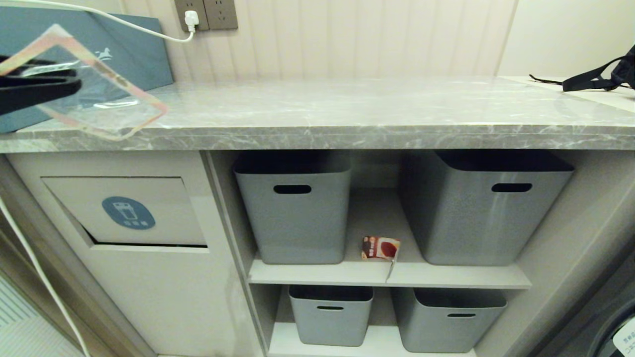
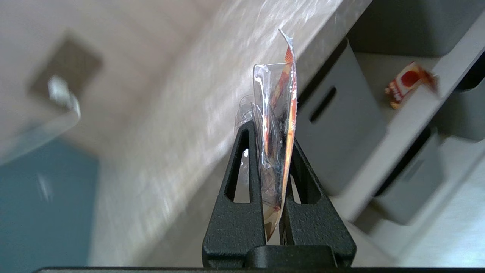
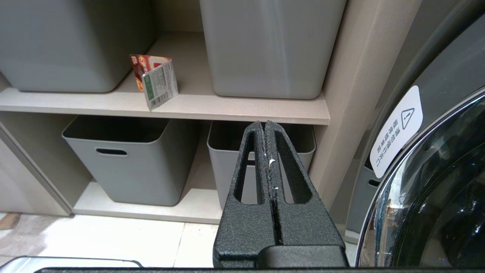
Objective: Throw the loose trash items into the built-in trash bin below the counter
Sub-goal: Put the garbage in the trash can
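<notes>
Left gripper (image 2: 273, 151) fingers (image 2: 242, 182) clamped on plastic wrapper (image 2: 278, 113), empty right gripper (image 3: 266, 151) closed

Four grey tubs (image 1: 292, 213), one wrapper (image 1: 94, 89), one carton (image 1: 379, 247), two grippers (image 2: 273, 131).

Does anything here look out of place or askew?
Yes: a small red-brown and white carton sits loose on the upper shelf between two grey tubs, turned askew near the front edge. The bin flap also hangs slightly ajar.
</notes>
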You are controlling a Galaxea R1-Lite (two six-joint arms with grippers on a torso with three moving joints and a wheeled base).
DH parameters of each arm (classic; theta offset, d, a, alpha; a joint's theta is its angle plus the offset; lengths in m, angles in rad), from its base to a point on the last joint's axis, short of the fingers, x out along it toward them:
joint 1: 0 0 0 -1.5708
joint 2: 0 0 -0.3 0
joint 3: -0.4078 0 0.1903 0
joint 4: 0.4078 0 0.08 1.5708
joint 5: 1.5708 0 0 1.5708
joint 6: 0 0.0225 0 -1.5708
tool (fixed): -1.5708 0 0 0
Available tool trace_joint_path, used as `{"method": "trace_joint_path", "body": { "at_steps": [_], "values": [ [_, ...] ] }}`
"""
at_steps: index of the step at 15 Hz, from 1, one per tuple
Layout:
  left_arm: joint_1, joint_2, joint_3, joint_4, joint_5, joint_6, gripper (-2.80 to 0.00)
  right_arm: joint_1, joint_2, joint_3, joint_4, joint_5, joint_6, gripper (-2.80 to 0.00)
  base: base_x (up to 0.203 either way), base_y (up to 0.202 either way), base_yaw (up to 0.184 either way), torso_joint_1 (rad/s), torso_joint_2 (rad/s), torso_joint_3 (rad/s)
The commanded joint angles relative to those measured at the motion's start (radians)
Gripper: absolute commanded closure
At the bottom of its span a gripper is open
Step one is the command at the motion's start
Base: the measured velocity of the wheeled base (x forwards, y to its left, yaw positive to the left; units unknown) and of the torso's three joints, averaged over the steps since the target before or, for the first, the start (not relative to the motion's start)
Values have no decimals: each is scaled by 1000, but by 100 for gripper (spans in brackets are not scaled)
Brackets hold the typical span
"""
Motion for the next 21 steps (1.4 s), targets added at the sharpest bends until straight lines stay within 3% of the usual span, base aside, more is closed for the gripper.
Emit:
{"method": "trace_joint_path", "body": {
  "at_steps": [1, 4, 8, 12, 17, 21],
  "values": [
    [144, -187, 118, 17, -31, -163, 0, 0, -1, 0, -2, 1, 0, 0, 0, 0, 0, 0, 0, 0],
    [217, -300, 243, 15, -45, -325, 0, 0, -1, 0, 0, 1, 0, 0, 0, 0, 0, 0, 0, 0],
    [259, -392, 373, -2, -31, -437, 0, 0, -1, 0, 0, 1, 0, 0, 0, 0, 0, 0, 0, 0],
    [356, -399, 592, -136, 129, -598, 0, 2, -1, 0, 0, 1, 0, 0, 0, 0, 0, 0, 0, 0],
    [506, -304, 922, -481, 246, -658, 0, 0, -1, 0, 0, 1, 0, 0, 0, 0, 0, 0, 0, 0],
    [529, -134, 1037, -733, 258, -671, 0, 0, -1, 0, -1, 1, 0, 0, 0, 0, 0, 0, 0, 0]
  ]
}}
